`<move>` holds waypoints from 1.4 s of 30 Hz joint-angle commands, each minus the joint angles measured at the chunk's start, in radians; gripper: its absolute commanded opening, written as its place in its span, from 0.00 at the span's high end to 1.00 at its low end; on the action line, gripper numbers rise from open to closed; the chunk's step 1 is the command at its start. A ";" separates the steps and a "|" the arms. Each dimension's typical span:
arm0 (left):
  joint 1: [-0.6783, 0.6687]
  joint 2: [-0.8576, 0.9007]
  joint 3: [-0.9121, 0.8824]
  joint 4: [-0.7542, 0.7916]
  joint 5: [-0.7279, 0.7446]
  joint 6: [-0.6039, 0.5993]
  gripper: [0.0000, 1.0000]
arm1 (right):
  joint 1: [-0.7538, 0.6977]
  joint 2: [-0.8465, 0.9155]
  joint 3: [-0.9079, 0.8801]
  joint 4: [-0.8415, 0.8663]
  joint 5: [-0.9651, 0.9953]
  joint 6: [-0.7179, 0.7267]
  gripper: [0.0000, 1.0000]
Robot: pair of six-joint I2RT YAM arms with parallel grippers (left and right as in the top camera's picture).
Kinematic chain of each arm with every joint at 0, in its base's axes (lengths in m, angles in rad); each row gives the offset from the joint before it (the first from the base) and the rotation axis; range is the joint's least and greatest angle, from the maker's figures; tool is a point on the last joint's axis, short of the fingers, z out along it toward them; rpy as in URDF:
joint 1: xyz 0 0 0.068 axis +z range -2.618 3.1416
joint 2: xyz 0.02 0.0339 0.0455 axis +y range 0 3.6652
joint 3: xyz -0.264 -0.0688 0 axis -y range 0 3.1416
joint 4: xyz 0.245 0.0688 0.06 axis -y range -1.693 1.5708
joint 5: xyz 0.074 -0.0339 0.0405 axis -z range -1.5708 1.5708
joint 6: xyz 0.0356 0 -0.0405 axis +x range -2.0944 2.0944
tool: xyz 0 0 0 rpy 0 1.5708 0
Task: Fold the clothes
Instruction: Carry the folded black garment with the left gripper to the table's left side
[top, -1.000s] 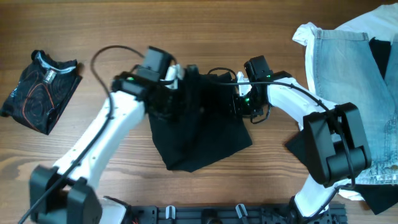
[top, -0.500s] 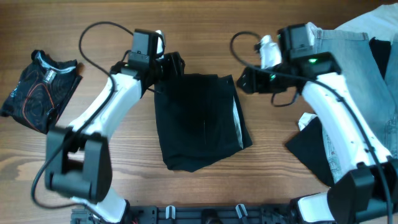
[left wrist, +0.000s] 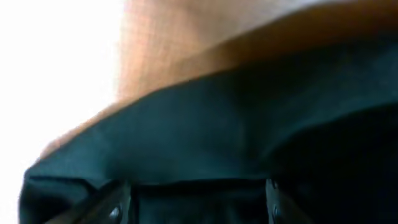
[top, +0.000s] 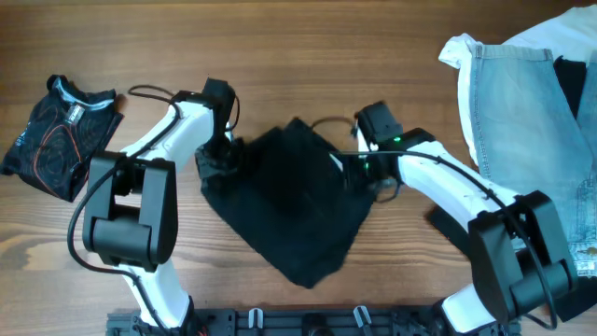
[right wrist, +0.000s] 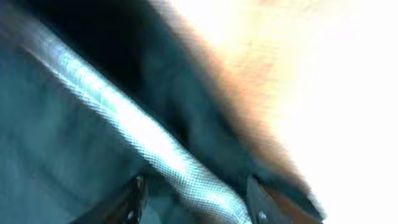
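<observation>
The clothes' large black shirt (top: 294, 201) lies in the middle of the table, spread in a diamond shape. My left gripper (top: 216, 161) sits low at its left edge. In the left wrist view the left gripper (left wrist: 196, 186) stands open, with black cloth (left wrist: 249, 124) across the gap. My right gripper (top: 359, 168) is at the shirt's right edge. In the right wrist view the right gripper (right wrist: 194, 186) is open too, and a pale seam strip (right wrist: 143, 137) of the shirt runs between its fingers. A folded black red-lined top (top: 61, 135) rests at far left.
Light-blue jeans (top: 518, 121) and white cloth (top: 462, 47) are piled at the right edge, with a dark piece (top: 571, 79) on top. A black rail (top: 326, 322) runs along the table's front edge. Bare wood shows between the folded top and the shirt.
Both arms came down from the shirt's far corners to its left and right edges. The shirt, a squared rectangle before, now lies turned as a wider diamond.
</observation>
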 commanded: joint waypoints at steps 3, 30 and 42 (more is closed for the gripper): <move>0.002 -0.036 0.002 -0.026 0.181 0.008 0.31 | -0.023 0.011 0.019 0.154 0.167 -0.135 0.28; -0.152 0.095 0.050 0.119 0.297 0.510 0.78 | -0.023 -0.111 0.098 0.034 0.139 -0.101 0.11; 0.433 -0.027 0.445 0.127 -0.023 0.237 0.96 | -0.038 -0.239 0.098 -0.010 0.226 -0.082 0.05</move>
